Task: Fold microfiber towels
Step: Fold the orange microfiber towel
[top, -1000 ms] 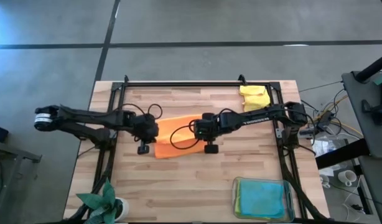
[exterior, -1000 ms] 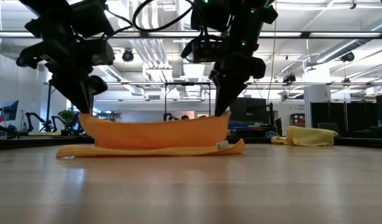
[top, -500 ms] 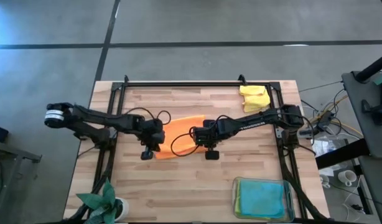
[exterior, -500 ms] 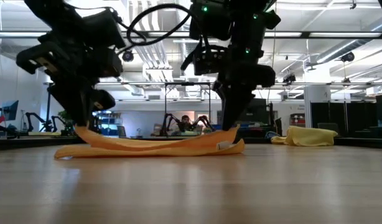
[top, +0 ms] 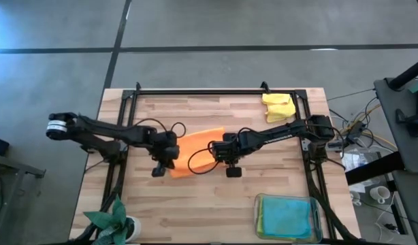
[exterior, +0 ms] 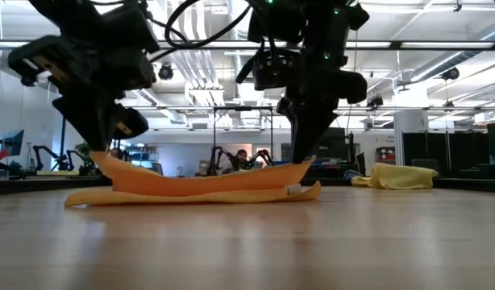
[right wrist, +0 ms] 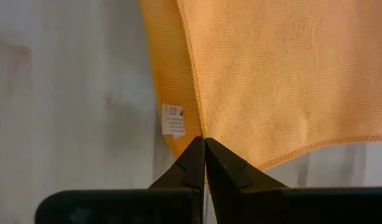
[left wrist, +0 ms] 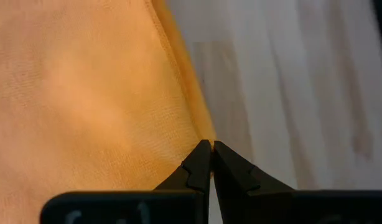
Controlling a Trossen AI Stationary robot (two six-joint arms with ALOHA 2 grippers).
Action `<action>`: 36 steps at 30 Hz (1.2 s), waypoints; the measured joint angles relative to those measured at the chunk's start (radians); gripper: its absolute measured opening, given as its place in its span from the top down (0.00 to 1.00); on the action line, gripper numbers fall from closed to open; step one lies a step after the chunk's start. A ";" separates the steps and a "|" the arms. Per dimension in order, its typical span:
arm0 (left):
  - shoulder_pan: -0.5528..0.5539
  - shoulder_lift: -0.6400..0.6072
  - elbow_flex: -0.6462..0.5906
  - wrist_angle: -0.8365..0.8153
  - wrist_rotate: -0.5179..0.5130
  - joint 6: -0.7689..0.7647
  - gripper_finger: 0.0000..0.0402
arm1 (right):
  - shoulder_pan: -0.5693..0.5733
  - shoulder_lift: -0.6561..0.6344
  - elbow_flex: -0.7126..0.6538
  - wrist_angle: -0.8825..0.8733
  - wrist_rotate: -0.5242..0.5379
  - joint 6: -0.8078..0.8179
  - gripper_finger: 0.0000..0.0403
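Note:
An orange microfiber towel [top: 195, 151] lies at the table's middle, doubled over. Its lower layer [exterior: 191, 196] rests flat on the wood, with a white label [right wrist: 173, 120] at one corner. My left gripper [top: 158, 169] is shut on the upper layer's left corner. My right gripper [top: 232, 169] is shut on its right corner. Both show in the low view, the left [exterior: 101, 151] and the right [exterior: 305, 161]. Yellow towels [top: 278, 107] lie at the far right. A light blue towel [top: 285, 216] lies in a clear tray. My left gripper pinches the upper layer's corner [left wrist: 200, 138] between its two fingertips, from above, pointing down. The corner is lifted a little off the lower layer [exterior: 110, 165]. My right gripper pinches the upper layer's other corner [right wrist: 202, 132] between its fingertips, from above. The layer between the two grippers sags slack [exterior: 207, 184].
The clear tray [top: 311, 204] stands at the near right corner. A small green plant [top: 112, 221] stands at the near left corner. A dark metal frame [top: 195, 90] runs along the far edge and both sides. Bare wood lies in front of the towel.
Both grippers have carried the upper layer's edge a little toward the table's near edge. They dipped low over the lower layer, then rose slightly. The upper layer now sags lower between them than before. The lower layer has stayed on the table.

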 joint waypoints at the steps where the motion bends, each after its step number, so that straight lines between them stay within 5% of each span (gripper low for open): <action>1: 0.000 -0.009 -0.004 -0.001 0.016 -0.013 1.00 | 0.001 0.000 0.000 0.000 -0.010 0.000 0.98; 20: -0.050 -0.023 -0.011 0.020 0.188 -0.068 1.00 | 0.025 -0.019 0.001 0.026 -0.070 0.000 0.98; 28: -0.090 0.065 -0.063 0.226 0.242 -0.130 1.00 | 0.039 0.040 -0.020 0.056 -0.078 0.003 0.97; 36: -0.094 0.080 -0.062 0.228 0.276 -0.202 0.93 | 0.039 0.048 -0.021 0.071 -0.073 0.000 0.82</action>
